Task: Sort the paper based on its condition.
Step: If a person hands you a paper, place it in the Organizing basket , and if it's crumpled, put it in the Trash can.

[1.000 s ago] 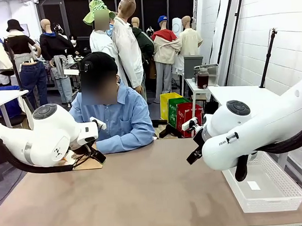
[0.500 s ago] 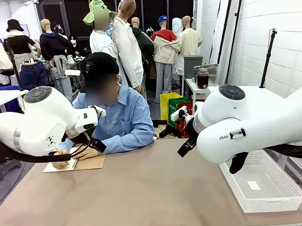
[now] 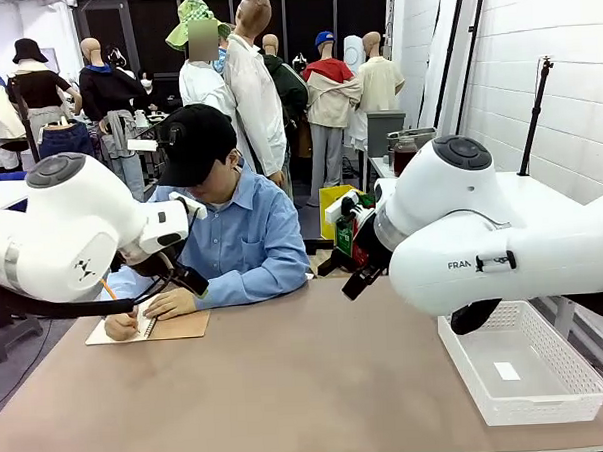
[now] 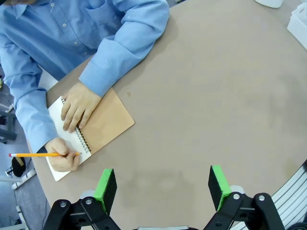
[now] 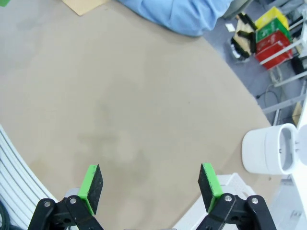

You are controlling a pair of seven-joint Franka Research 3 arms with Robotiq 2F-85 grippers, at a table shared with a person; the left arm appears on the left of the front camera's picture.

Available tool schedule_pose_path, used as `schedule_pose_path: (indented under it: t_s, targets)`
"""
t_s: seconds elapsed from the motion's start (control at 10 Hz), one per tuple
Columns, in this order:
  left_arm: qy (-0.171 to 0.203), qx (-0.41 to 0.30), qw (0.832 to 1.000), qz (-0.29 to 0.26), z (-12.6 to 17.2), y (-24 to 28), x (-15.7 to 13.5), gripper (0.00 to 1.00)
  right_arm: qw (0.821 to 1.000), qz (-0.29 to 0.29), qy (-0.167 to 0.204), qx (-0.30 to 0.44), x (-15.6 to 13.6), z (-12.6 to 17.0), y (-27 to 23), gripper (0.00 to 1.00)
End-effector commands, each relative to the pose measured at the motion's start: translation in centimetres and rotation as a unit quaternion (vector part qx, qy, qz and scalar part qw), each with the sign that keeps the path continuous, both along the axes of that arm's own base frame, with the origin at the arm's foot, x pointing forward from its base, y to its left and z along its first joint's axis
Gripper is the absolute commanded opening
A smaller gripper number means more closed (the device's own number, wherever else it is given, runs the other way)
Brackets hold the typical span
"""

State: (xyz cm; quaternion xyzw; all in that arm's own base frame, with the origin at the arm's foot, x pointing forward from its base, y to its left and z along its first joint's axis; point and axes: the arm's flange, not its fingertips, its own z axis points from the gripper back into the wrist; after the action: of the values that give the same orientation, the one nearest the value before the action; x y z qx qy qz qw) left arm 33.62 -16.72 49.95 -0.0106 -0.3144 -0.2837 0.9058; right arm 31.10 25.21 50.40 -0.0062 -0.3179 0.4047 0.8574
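Note:
No loose sheet of paper is in sight. A person across the table writes with a pencil (image 4: pixel 43 155) on the white page of a spiral notebook (image 3: pixel 151 328) (image 4: pixel 103 125) with a brown cover, the other hand (image 4: pixel 78 106) flat on it. In the left wrist view my left gripper (image 4: pixel 162 188) hangs open high above bare table, to the near side of the notebook. Seen from the right wrist, my right gripper (image 5: pixel 149 187) is open too, over bare tabletop with nothing between its green pads (image 5: pixel 91 187). Both white arms (image 3: pixel 72 236) (image 3: pixel 483 248) are raised.
A white slotted basket (image 3: pixel 466 369) stands at the table's right edge with a tiny white tag (image 3: pixel 506 371) in it; its corner (image 5: pixel 230 184) lies by my right gripper. The tan table's (image 3: pixel 309 386) middle is bare. Red and green crates (image 3: pixel 367 233) sit on the floor beyond.
Both arms have lifted, and the right arm has swung toward the middle. The left arm no longer covers the notebook and the person's writing hands.

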Motion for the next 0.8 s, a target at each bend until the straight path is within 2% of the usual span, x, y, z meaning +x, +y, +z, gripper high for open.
schedule_pose_path:
  t_s: [0.0,0.3,0.7]
  targets:
    - [-0.002,-0.028,1.0,-0.009,-1.4,3.0,-3.6,1.0,0.999,-0.005,-0.036,-0.002,-1.9,0.7,-0.5,1.0]
    - [-0.004,-0.047,0.999,-0.005,-0.8,4.8,-4.4,1.0,0.996,-0.001,-0.081,0.022,-4.3,2.2,-1.7,1.0]
    - [-0.024,-0.037,0.999,0.001,-0.9,5.4,-4.8,1.0,0.993,-0.001,-0.105,0.055,-5.7,2.8,-3.9,1.0]
